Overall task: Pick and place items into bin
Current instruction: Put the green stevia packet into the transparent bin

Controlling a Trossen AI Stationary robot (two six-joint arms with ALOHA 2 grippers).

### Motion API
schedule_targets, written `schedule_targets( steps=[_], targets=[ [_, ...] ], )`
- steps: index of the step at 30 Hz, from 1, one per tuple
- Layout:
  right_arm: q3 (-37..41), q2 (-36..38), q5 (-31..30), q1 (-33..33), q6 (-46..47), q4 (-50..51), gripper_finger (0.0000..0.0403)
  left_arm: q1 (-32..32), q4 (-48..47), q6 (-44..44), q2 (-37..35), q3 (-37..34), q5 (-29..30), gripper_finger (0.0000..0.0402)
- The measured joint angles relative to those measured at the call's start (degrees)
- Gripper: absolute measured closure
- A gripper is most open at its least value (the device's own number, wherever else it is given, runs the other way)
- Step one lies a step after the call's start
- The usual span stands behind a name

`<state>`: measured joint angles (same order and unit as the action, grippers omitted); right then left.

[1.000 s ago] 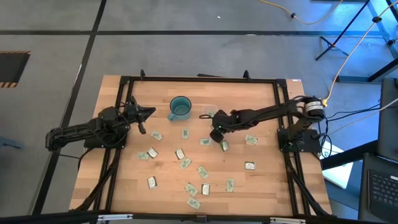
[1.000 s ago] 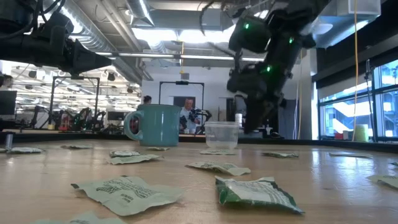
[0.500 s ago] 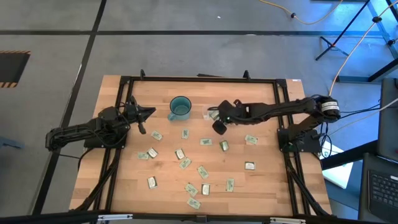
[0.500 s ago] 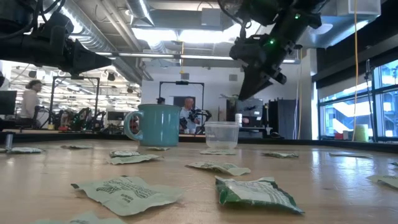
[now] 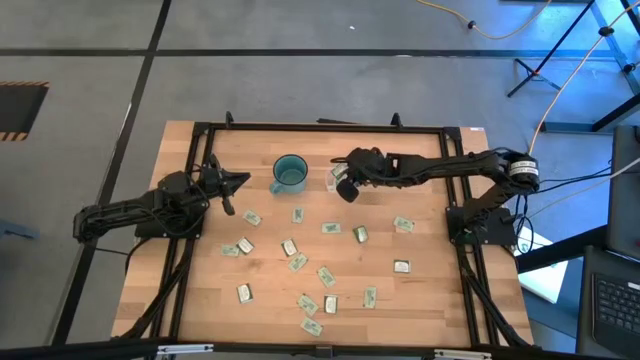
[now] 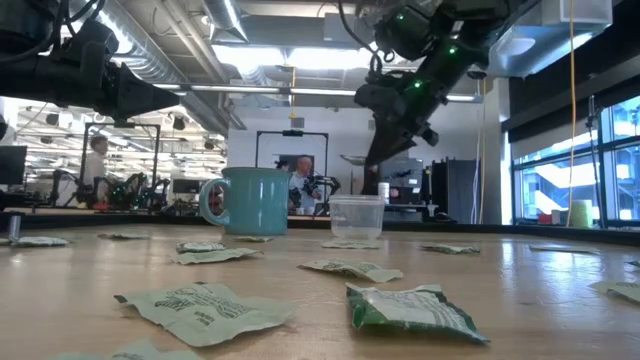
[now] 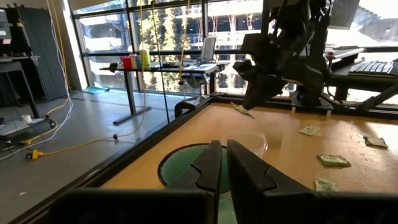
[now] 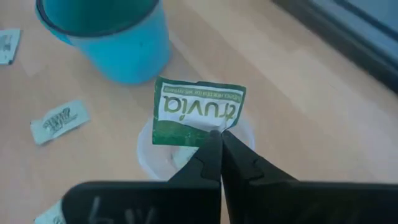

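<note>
One packet (image 8: 198, 112) is pinched by its lower edge in my right claw (image 8: 219, 140), hanging above the bin (image 6: 356, 216), the clear cup on the counter (image 5: 430, 230) just beside the teal mug (image 5: 289, 173). In the right wrist view the packet sits over the cup's mouth, the cup rim showing around it, mug off to one side.

Step in hand, as I read it: drop into the cup, not the mug. To do it well I'd centre the claw tips over the cup opening, check against the high view that I'm off the mug side, come down close to the rim before letting go, since a flat light packet could flutter or catch the rim. Then open fully and lift straight up so nothing drags out.

Left claw (image 7: 225, 163) is clenched with nothing in it, parked at the counter's left side, pointing at the mug. Remaining packets (image 5: 327, 277) are scattered across the counter's middle and near side.

Readable text: "truvia" in white on the held packet's green band, a line of small print above it that I can't make out.
</note>
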<state>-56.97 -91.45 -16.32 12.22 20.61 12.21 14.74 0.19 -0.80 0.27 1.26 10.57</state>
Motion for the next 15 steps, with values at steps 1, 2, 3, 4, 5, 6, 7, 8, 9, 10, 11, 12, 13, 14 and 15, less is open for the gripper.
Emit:
schedule_targets(
  steps=[1,2,3,4,5,6,7,8,9,10,11,12,13,14,15],
  targets=[
    [-0.02,-0.40,0.01,0.02,-0.27,-0.87,0.0402,0.00,0.02,-0.02,0.00,0.00,0.00,0.0382],
    [0.00,-0.70,0.03,0.19,-0.32,-0.91,0.0402,0.00,0.02,-0.02,0.00,0.00,0.00,0.0382],
    [0.00,-0.96,0.05,0.38,-0.34,-0.81,0.0402,0.00,0.02,-0.01,0.00,0.00,0.00,0.0382],
    [0.00,-1.18,0.35,0.45,-0.36,-0.84,0.0402,-0.01,0.00,0.00,0.00,0.00,0.00,0.0382],
    [0.00,-1.29,1.09,0.68,-0.47,-0.83,0.0402,0.00,0.01,-0.01,-0.01,0.00,0.00,0.0382],
    [0.00,-1.36,1.68,0.87,-0.85,-0.83,0.0402,-0.01,0.02,-0.01,0.00,0.00,0.00,0.0382],
    [0.00,-1.40,2.32,0.97,-1.26,-0.81,0.0402,0.00,0.02,-0.02,-0.01,0.00,0.00,0.0382],
    [0.00,-1.41,2.68,1.02,-1.45,-0.86,0.0402,0.00,0.01,0.00,-0.02,0.00,0.00,0.0382],
    [0.00,-1.41,2.71,1.02,-1.52,-0.88,0.0402,0.00,0.02,-0.02,-0.02,0.00,0.02,0.0382],
    [0.00,-1.41,2.83,1.02,-1.57,-0.87,0.0402,0.00,0.02,-0.01,-0.01,0.01,0.02,0.0382],
    [0.00,-1.43,2.86,1.02,-1.60,-0.85,0.0402,0.00,0.02,-0.02,-0.02,0.00,0.00,0.0382],
    [0.00,-1.44,2.89,1.02,-1.61,-0.85,0.0402,-0.01,0.02,-0.02,0.00,0.00,0.02,0.0382],
    [0.00,-1.44,2.89,1.02,-1.61,-0.85,0.0402,0.00,0.02,-0.02,0.00,0.01,0.02,0.0382],
    [0.00,-1.45,2.89,1.02,-1.61,-0.85,0.0402,0.00,0.02,-0.02,0.00,0.00,0.02,0.0382],
    [0.00,-1.45,2.87,1.02,-1.61,-0.83,0.0402,-0.01,0.02,-0.02,0.00,0.01,0.02,0.0382]
  ],
)
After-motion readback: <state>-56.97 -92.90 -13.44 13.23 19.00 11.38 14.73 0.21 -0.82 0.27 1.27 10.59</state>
